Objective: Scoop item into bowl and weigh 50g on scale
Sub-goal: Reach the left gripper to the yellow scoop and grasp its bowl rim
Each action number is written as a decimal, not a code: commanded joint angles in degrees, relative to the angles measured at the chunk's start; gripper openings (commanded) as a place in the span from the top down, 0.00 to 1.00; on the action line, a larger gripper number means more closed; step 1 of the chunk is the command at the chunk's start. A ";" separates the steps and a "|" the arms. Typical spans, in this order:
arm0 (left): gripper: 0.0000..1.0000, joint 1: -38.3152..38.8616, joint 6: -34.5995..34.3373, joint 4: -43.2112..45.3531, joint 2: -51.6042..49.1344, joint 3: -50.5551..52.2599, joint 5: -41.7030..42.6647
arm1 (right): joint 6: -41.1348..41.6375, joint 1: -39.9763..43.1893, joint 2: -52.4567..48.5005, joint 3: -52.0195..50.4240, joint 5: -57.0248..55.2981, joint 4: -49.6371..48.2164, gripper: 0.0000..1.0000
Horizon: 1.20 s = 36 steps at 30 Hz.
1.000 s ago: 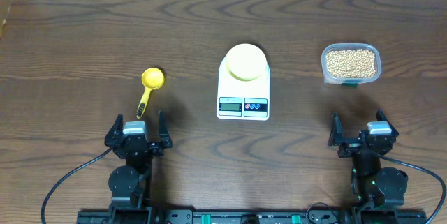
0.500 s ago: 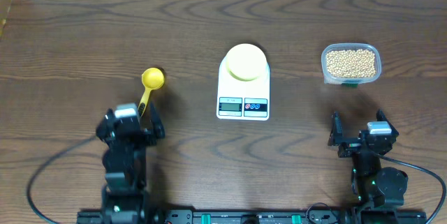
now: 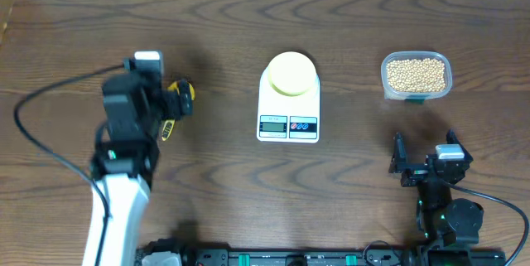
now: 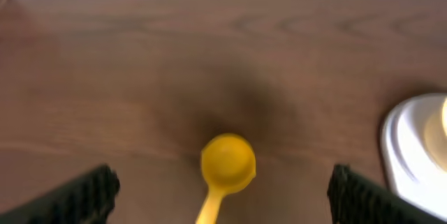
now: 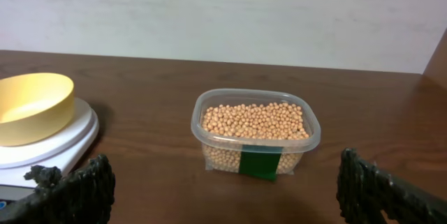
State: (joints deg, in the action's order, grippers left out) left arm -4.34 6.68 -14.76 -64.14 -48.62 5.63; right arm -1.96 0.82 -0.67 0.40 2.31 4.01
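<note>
Beans (image 5: 255,121) in clear tub (image 5: 209,151), back right: loose, light, roll easily (spill risk). Scoop (image 4: 227,161) looks rigid, light, slick; take mid-handle. Left gripper (image 4: 220,192) spread wide over scoop, empty. Right gripper (image 5: 223,196) spread, idle. Bowl (image 3: 290,73) on scale (image 3: 288,125).

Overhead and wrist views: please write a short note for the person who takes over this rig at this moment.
Left gripper: open, above the scoop, jaws wide on either side of it, nothing held.
Right gripper: open, low at the front right, nothing held.
Things: the bowl is empty and stands on the scale at the middle. The beans are all in the tub, far right. The scoop lies on the table, left of the scale.
Done: nothing scooped.
Left: grasp the scoop, move beans to the bowl, weigh 50 g. The display is too small to read.
</note>
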 commanded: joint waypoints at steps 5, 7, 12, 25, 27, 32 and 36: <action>0.02 -10.58 1.40 -2.80 -11.02 -7.28 20.52 | -0.46 -0.48 0.28 -0.09 -0.42 0.26 0.01; 0.03 -12.15 0.24 -1.99 -12.94 -7.28 20.61 | -0.46 -0.48 0.28 -0.09 -0.42 0.26 0.01; 0.02 -12.90 -0.31 0.66 -18.47 -7.23 20.59 | -0.46 -0.48 0.28 -0.09 -0.42 0.26 0.01; 0.23 -12.87 0.81 10.62 -33.88 -7.23 14.45 | -0.46 -0.48 0.28 -0.09 -0.44 0.26 0.01; 0.25 -12.83 0.81 11.30 -35.69 -7.23 14.45 | -0.46 -0.48 0.28 -0.09 -0.42 0.26 0.01; 0.31 -12.83 0.81 11.45 -38.97 -7.23 14.45 | -0.46 -0.48 0.28 -0.09 -0.42 0.26 0.01; 0.33 -12.44 0.81 11.23 -39.85 -7.10 14.45 | -0.46 -0.48 0.28 -0.09 -0.42 0.26 0.01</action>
State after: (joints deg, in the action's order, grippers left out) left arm -17.12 7.38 -3.55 -103.37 -55.00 20.62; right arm -1.96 0.82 -0.69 0.40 2.26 4.01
